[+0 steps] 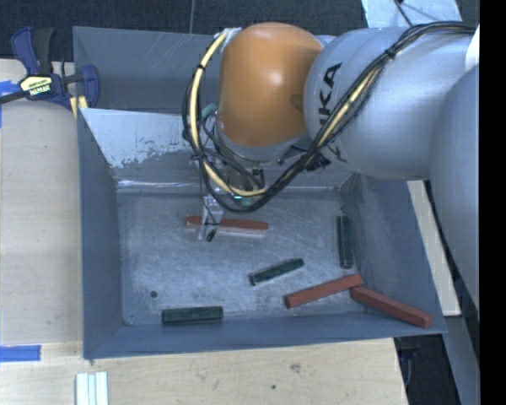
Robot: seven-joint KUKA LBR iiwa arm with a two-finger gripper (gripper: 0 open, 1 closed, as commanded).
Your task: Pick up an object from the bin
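Camera view: jaws at the left end of a red-brown stick [236,224] lying up-left of the middle green stick [277,271]; apart or clamped, cannot tell. Advise a square grip across its width.

- The camera is looking down on the bin [97,251] from above, tilting a little from the bin's near side toward its far wall [143,137].
- That far wall is turning its inner face to the lens, while the near wall [236,332] is showing as a narrow band.
- The camera is sitting close, so the bin is taking up most of the view.
- The tabletop [34,226] is running along the left and lower edges.
- The arm [405,99] is reaching in from the right, with its orange cover [261,83] sitting between the lens and the bin's back middle.
- The claw [207,226] is hanging below the cover, near the view's centre.
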